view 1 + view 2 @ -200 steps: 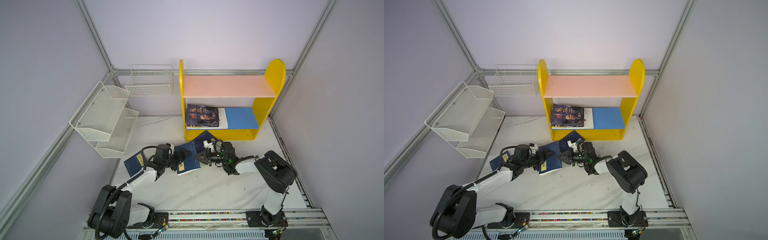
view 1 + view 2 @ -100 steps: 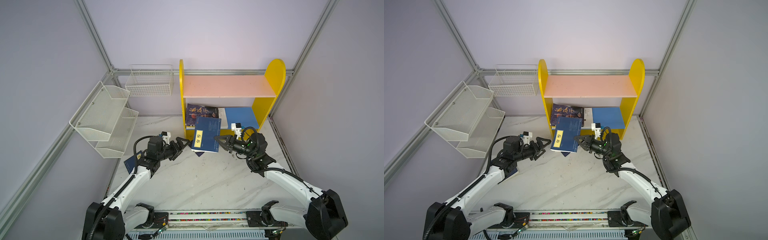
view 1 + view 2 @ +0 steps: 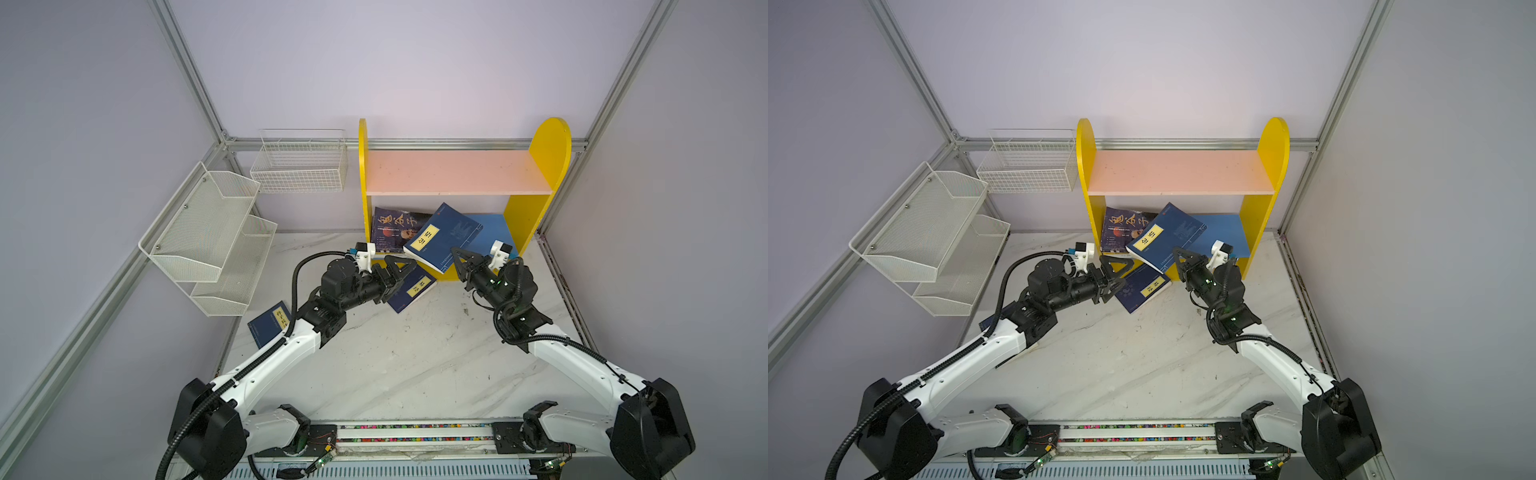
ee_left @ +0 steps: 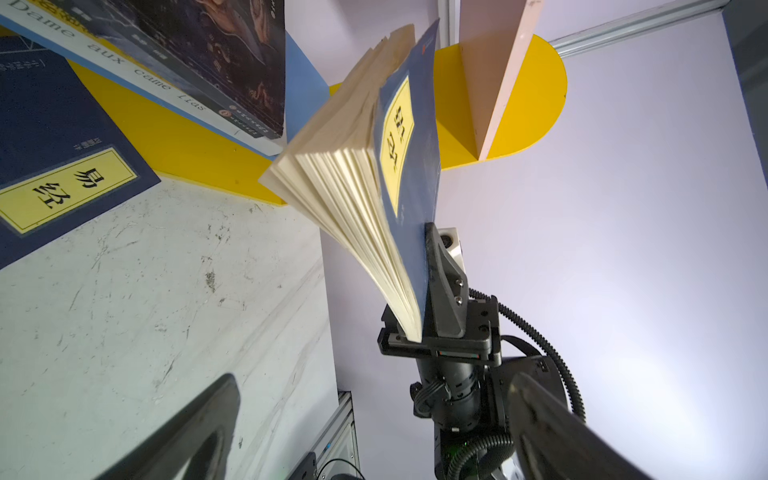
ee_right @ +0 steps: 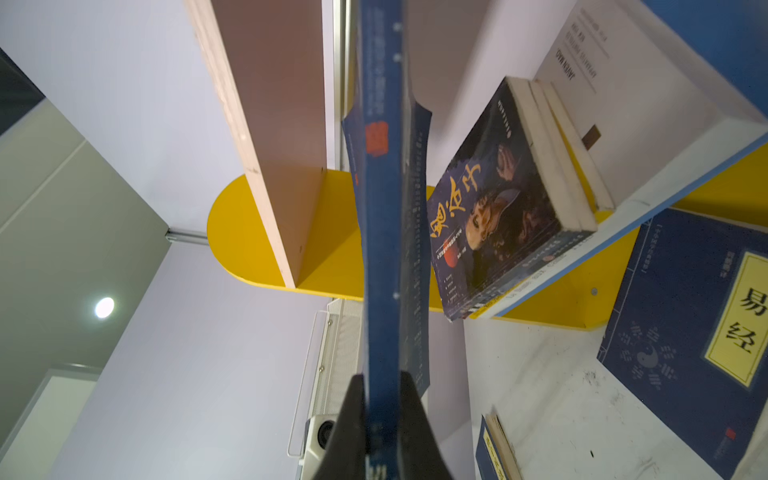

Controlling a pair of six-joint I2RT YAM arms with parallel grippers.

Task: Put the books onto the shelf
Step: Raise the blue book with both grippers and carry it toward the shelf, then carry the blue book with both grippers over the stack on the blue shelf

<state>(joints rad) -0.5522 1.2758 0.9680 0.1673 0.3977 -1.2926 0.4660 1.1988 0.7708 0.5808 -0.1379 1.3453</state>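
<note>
— At mid-frame in a top view, where do you stand?
— Your right gripper (image 3: 455,255) clamps a navy book (image 3: 442,237), tilted before the shelf (image 3: 544,166). A stack (image 3: 392,226) already lies on its blue board (image 3: 494,232). Your left gripper (image 3: 402,275) gapes empty beside a second navy book (image 3: 413,289); a third navy book (image 3: 270,324) waits lower left.
— Left wrist?
— The pages (image 4: 332,187) fan loose at centre.
— Right wrist?
— The pink board (image 5: 270,124), upper middle, crowds the spine (image 5: 384,208).

Plain pale lilac walls (image 3: 415,62) on three sides, joined by silver aluminium frame bars (image 3: 190,75) at the corners. White marble-look desk (image 3: 415,365), scuffed with dark marks. White mesh tiered rack (image 3: 208,232) on left wall, white wire basket (image 3: 299,166) on back wall. Round white light (image 5: 104,307) glows in right wrist view. Lighting even and soft.
</note>
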